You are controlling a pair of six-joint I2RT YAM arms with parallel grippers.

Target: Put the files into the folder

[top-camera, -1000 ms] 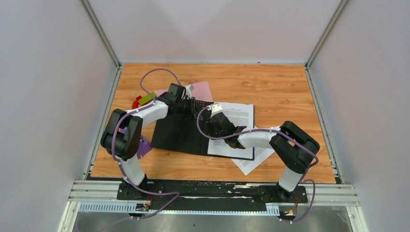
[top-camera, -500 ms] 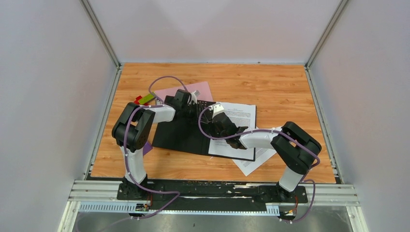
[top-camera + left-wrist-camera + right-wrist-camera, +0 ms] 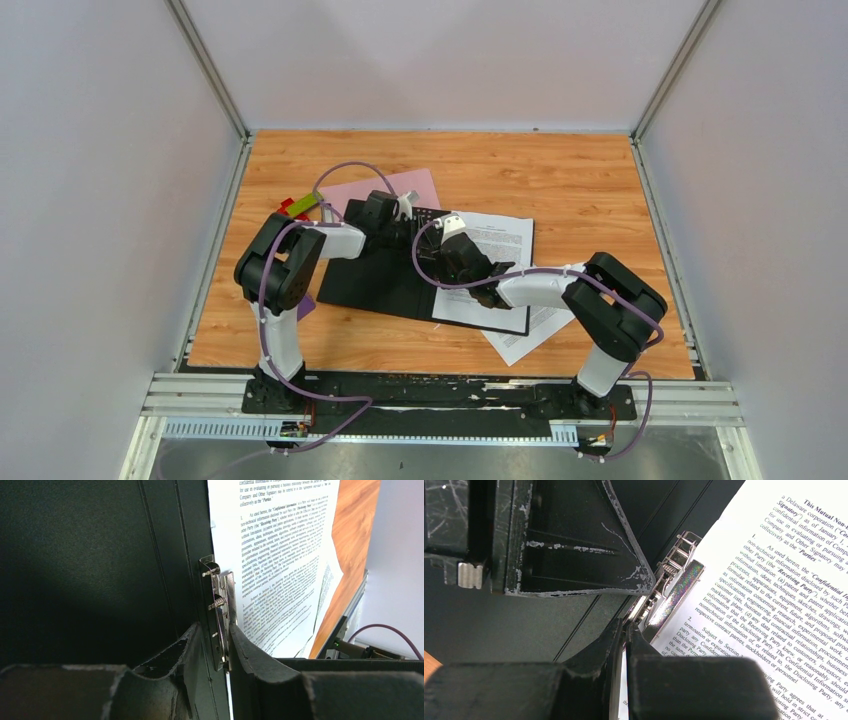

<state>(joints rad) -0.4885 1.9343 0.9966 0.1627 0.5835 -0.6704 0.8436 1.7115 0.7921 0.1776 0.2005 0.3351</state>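
A black folder [image 3: 365,280] lies open on the wooden table. One printed sheet of the files [image 3: 495,250] lies on its right half, and a second sheet [image 3: 530,335] sticks out below the folder's lower right corner. My left gripper [image 3: 405,212] is near the middle of the spine. In the left wrist view its fingers [image 3: 250,655] stand on either side of the folder's metal clip [image 3: 217,605], part open. My right gripper [image 3: 625,626] is shut, its tips touching the lower end of the clip [image 3: 674,587] beside the printed sheet [image 3: 774,580].
A pink sheet [image 3: 385,187] lies behind the folder. A red and green item [image 3: 298,205] sits at the left, and a purple piece [image 3: 305,305] shows under the left arm. White walls close in the table on three sides.
The left arm has swung right, bringing its gripper onto the clip near the middle of the spine. The right arm has barely moved.
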